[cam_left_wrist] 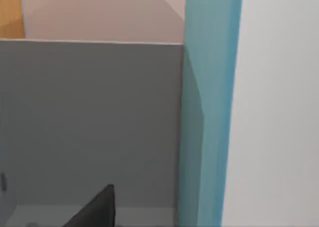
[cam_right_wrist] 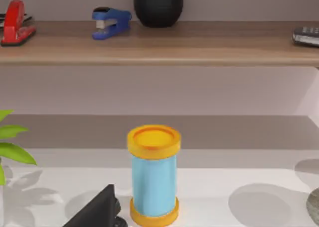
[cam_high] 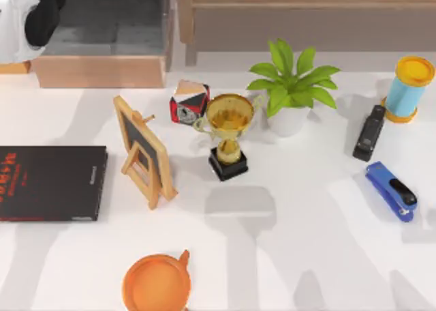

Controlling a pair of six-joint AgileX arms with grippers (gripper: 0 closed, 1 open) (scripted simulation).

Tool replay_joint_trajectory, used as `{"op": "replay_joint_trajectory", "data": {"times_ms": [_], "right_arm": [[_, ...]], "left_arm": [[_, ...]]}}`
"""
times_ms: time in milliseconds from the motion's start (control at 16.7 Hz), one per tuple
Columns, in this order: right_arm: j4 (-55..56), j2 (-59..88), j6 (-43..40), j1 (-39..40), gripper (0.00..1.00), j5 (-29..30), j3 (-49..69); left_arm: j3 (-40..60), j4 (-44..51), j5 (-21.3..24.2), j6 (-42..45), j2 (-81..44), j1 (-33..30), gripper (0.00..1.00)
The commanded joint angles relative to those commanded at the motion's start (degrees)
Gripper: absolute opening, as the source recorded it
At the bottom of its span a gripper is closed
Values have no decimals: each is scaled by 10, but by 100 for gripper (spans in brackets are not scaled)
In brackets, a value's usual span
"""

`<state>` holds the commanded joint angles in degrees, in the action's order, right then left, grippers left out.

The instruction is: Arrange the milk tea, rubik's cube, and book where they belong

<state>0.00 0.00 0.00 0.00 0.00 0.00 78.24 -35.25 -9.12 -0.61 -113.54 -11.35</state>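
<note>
At table's far-left corner your left arm (cam_high: pixel 27 18) sits over the grey bin (cam_high: pixel 102 24), light-blue book (cam_left_wrist: pixel 209 107) upright alongside; grip state unclear.

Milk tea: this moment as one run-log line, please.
blue cylindrical cup with yellow lid | upright at far right | beside black stapler | not gripped

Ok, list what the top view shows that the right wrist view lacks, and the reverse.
Top view, not the right wrist view: black book, small easel, gold trophy, and a blue stapler on the table. Right wrist view, not the top view: a wooden shelf bearing a red stapler, another blue stapler and a round black vase. Both: the blue canister with yellow caps, the black stapler and the green plant.
</note>
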Motion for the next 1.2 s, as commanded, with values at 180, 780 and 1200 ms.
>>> {"op": "replay_joint_trajectory", "data": {"times_ms": [180,780,1200], "right_arm": [[0,0,0,0,100,0,0],[0,0,0,0,100,0,0],[0,0,0,0,100,0,0]], "left_arm": [[18,6,2,0,-13,1,100],[18,6,2,0,-13,1,47],[18,6,2,0,-13,1,0]]}}
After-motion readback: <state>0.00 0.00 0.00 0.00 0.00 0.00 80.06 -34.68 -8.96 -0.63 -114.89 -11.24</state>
